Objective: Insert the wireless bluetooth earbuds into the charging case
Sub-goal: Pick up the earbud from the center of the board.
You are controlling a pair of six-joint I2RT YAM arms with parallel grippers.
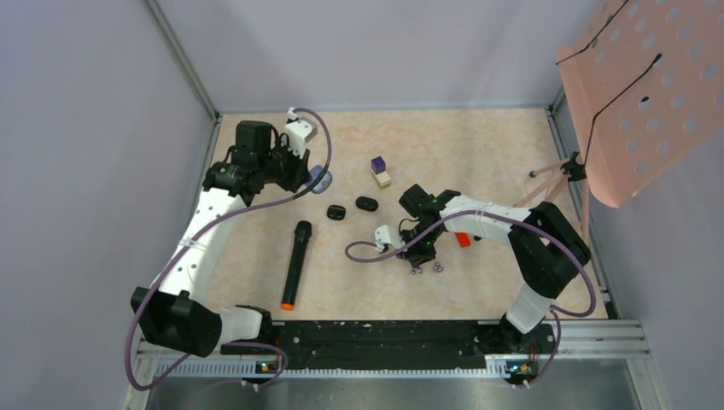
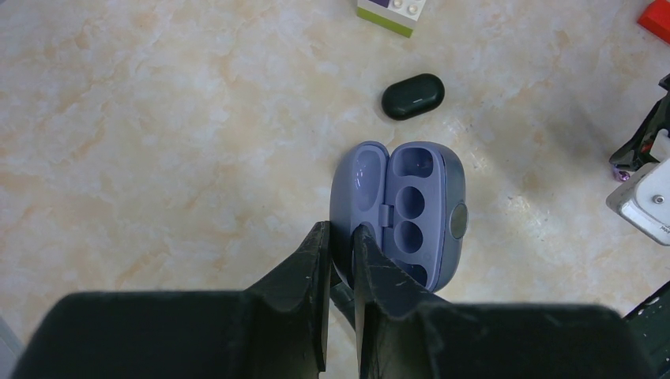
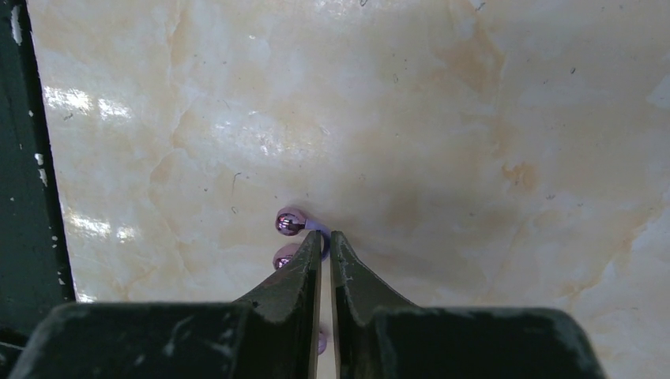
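**HAZARDS: PART SLIP, WRONG PART, CASE SHIFT**

The case is held open above the surface, and its wells are seen to be empty. The left pincer is pressed together on the near rim of the lid. The right pincer is set down well apart from the case. Its fingers are pressed almost together, and the loop of a glossy purple piece touches the tips. Whether the loop is pinched cannot be told. No black earbuds are made out in any view, so their place relative to the case cannot be given.

The following faults are judged possible:

1. The thin loop may slip from the tips. The rounded, glossy piece could then be flicked or rolled further from the case.
2. If the purple piece is no earbud, a wrong part would be carried to the case.
3. The lid is held by a narrow edge only. Under insertion pressure the case may be pivoted or the lid folded, and the wells misaligned.
4. A dark closed pod lies below and beyond the case and may be struck on approach.
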